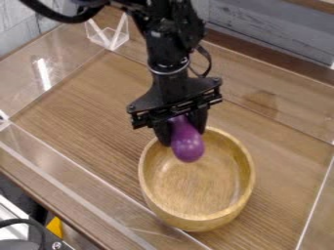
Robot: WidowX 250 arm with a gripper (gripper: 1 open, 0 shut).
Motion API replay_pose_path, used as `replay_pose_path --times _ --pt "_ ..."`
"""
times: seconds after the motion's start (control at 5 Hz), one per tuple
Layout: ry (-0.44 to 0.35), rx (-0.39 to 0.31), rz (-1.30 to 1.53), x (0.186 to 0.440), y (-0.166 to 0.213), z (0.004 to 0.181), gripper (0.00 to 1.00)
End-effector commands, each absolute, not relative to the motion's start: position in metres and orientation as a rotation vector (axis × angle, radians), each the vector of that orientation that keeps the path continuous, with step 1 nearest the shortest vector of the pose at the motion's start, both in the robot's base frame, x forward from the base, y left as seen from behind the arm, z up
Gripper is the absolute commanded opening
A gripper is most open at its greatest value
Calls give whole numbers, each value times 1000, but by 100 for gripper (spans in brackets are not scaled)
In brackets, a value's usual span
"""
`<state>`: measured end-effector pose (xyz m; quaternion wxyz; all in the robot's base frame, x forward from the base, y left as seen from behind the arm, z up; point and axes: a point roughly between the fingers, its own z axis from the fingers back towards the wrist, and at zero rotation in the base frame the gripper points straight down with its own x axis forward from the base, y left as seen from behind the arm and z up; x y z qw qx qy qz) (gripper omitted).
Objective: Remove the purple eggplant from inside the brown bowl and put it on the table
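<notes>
The purple eggplant [188, 143] hangs just above the far left part of the brown bowl [240, 200], pinched between the black fingers of my gripper [181, 123]. It points straight down from the black arm and is shut on the eggplant's upper end. The glossy purple body shows below the fingers, while its stem end is hidden between them. The bowl's light wooden inside is bare. The table [104, 107] spreads around the bowl in brown wood grain.
Clear acrylic walls [53, 61] border the table on the left, front and back. A clear acrylic bracket [109, 32] stands at the far edge. Open tabletop lies left of the bowl and behind it.
</notes>
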<state>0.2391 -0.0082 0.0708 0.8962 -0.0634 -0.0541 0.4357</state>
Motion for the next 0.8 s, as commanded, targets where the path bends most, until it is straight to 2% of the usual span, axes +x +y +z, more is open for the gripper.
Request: replay_pose_path --times 0.0,0.6 --pt "-168 -137 904 241 -6 77 0" --pt "-206 -110 908 235 -1 72 0"
